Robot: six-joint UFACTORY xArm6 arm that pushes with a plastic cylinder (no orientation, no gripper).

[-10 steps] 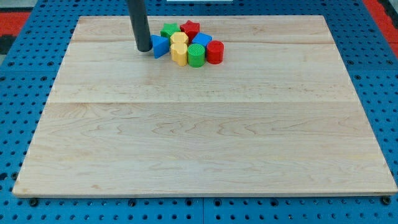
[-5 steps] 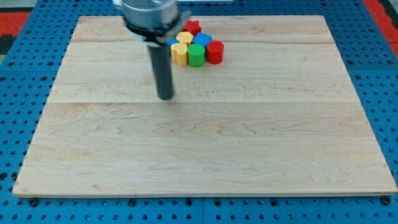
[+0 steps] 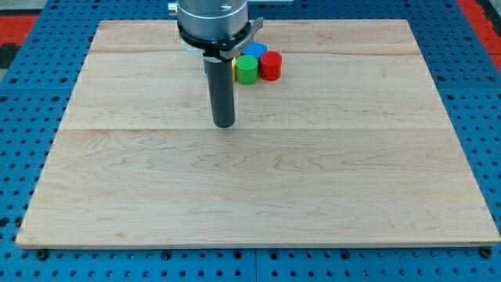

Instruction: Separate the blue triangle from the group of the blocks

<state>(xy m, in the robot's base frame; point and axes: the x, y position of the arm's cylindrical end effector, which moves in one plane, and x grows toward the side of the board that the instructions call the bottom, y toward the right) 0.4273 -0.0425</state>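
My tip (image 3: 225,124) rests on the wooden board (image 3: 313,196), below the block group at the view's top centre. The rod and the arm's head cover the left part of the group. Only a thin sliver of the blue triangle shows at the rod's left edge; the rest is hidden behind the arm. Also showing are a green cylinder (image 3: 246,70), a red cylinder (image 3: 271,66), a blue block (image 3: 254,51) and a sliver of a yellow block (image 3: 235,69). My tip is apart from all of them, a little below and left of the green cylinder.
The board lies on a blue perforated table (image 3: 31,117) that frames it on all sides. Red matting (image 3: 477,12) shows at the top corners of the view.
My tip left the blue triangle's left side, moved toward the view's bottom, then slid slightly right. The arm's head now hides the left blocks. The visible blocks have not moved.
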